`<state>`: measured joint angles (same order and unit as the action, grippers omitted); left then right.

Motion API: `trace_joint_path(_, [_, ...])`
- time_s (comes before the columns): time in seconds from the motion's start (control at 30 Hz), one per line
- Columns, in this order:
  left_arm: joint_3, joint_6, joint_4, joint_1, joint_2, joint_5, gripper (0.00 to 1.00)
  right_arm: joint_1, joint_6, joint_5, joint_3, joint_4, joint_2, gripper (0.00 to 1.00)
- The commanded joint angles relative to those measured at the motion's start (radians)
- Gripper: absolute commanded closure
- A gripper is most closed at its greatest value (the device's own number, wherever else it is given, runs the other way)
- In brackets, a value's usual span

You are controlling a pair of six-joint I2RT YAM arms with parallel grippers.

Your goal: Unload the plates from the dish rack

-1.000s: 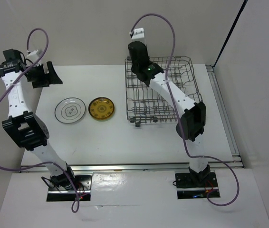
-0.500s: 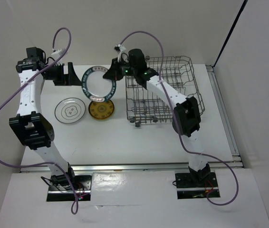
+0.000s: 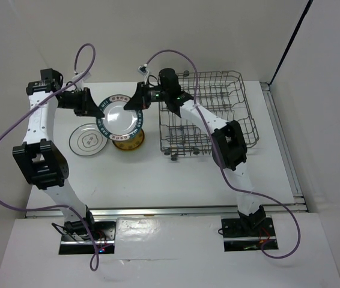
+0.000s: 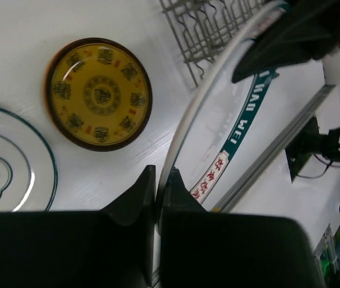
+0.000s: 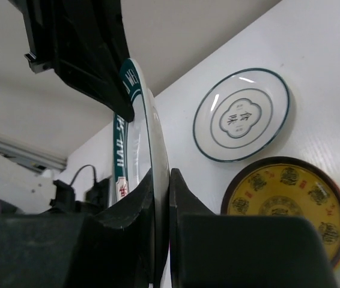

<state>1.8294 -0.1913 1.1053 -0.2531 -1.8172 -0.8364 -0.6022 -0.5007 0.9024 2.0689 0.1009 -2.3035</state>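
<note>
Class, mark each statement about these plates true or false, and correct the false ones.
1. The left gripper and the right gripper both pinch the green-rimmed plate. True.
2. The golden plate lies inside the dish rack. False: it lies on the table, beside the rack.
3. The white plate lies flat on the table beside the golden plate. True.
4. The green-rimmed plate rests flat on the table. False: it is held tilted above the golden plate.
</note>
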Motion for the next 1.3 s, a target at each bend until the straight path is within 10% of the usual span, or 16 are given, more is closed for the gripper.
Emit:
trace_joint_path(0.0, [0.019, -0.04, 0.033, -0.014, -0.011, -0.047, 1.0, -0.002, -0.045, 0.098, 0.053, 0.099, 0.019, 1.0])
trace_joint_path(0.13, [0.039, -0.053, 0.054, -0.014, -0.021, -0.063, 1.0, -0.002, -0.012, 0.05, 0.065, 0.019, 0.019, 1.0])
trace_joint_path(0.3, [0.018, 0.087, -0.031, -0.084, -0.011, 0.122, 1.0, -0.002, 0.122, -0.121, 0.138, -0.185, 0.038, 0.36])
trace_joint_path(0.4, [0.005, 0.179, -0.088, -0.17, -0.011, 0.271, 1.0, -0.002, 0.188, -0.356, 0.12, -0.297, 0.091, 0.28])
trace_joint_path(1.07, [-0.203, 0.225, -0.22, -0.307, -0.206, 0.355, 1.0, 0.016, 0.28, -0.533, 0.01, -0.388, 0.219, 0.26])
trace_joint_path(1.27, [-0.185, 0.214, -0.193, -0.307, -0.222, 0.355, 0.45, 0.016, 0.289, -0.522, 0.0, -0.397, 0.228, 0.25])
